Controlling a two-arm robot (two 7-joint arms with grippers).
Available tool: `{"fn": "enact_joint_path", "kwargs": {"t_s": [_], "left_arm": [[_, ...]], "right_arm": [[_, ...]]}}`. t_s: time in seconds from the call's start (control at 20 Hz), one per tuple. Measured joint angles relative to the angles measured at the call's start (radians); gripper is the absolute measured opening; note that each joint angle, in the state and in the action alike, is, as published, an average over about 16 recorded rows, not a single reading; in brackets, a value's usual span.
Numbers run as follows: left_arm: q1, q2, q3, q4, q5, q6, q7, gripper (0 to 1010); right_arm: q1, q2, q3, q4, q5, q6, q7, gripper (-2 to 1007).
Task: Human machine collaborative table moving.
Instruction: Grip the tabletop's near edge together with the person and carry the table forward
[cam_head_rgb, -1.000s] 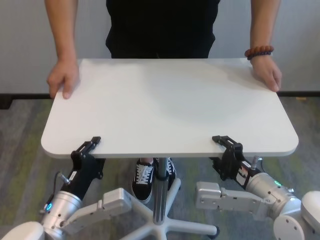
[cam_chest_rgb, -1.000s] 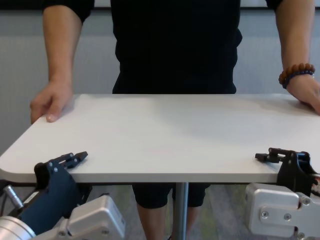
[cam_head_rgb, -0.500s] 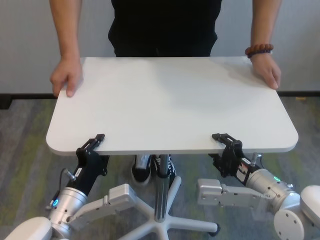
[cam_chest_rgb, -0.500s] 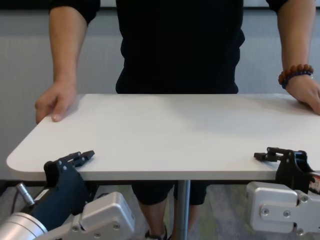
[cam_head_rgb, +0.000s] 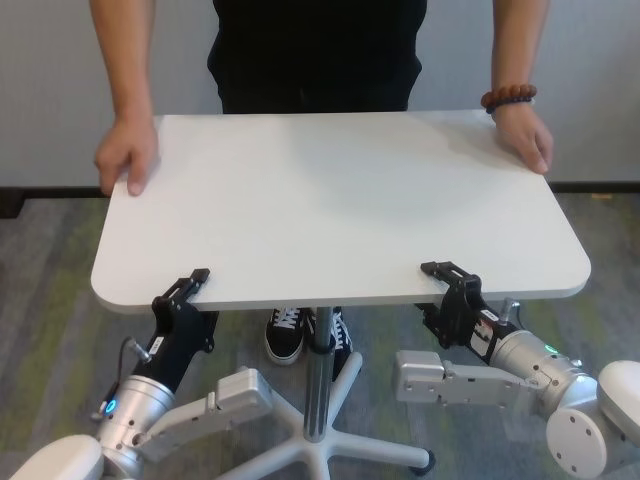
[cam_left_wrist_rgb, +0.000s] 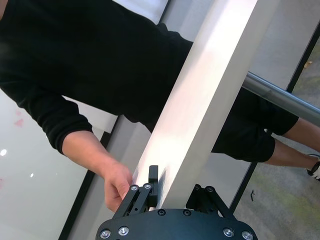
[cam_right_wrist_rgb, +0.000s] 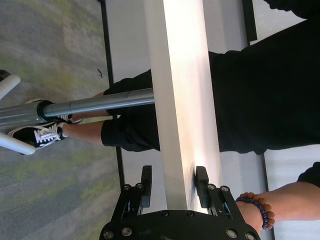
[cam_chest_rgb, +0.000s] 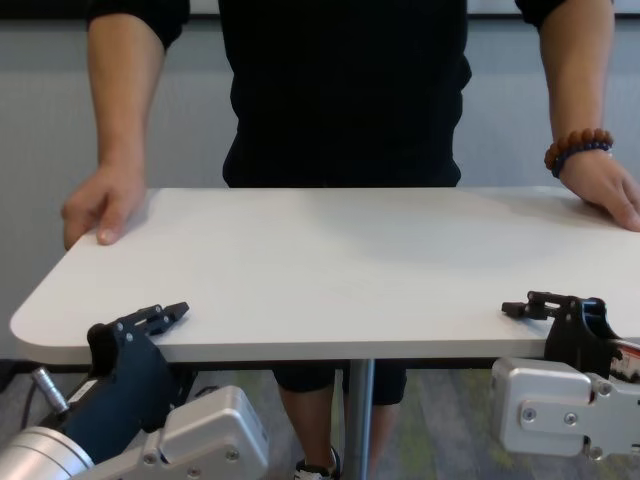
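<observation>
The white table (cam_head_rgb: 330, 210) stands between me and the human (cam_head_rgb: 315, 55), on its grey pole (cam_head_rgb: 318, 385). The human's hands rest on the far corners (cam_head_rgb: 128, 155), the bead bracelet (cam_head_rgb: 508, 96) on the wrist at the right. My left gripper (cam_head_rgb: 185, 290) is shut on the near edge at the left, fingers above and below the top. My right gripper (cam_head_rgb: 445, 280) is shut on the near edge at the right. The wrist views show each gripper, left (cam_left_wrist_rgb: 175, 182) and right (cam_right_wrist_rgb: 173, 177), clamped across the thin edge (cam_left_wrist_rgb: 210, 90) (cam_right_wrist_rgb: 182, 100).
The table's white star base (cam_head_rgb: 370, 455) spreads on the grey-green carpet between my arms. The human's black-and-white sneakers (cam_head_rgb: 287, 335) stand under the table by the pole. A grey wall is close behind the human.
The table's near left corner has shifted a little to the right and the top has moved slightly. Both grippers kept their hold on the edge. The human's hands stayed on the far corners.
</observation>
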Motion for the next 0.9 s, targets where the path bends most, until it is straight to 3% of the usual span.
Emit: {"fn": "enact_joint_path", "kwargs": {"t_s": [0.9], "left_arm": [[0.005,0.003,-0.001,-0.007,0.000,0.000,0.000,292]], "right_arm": [[0.092,-0.009,-0.030,0.107,0.019,-0.050,0.001,525]]}}
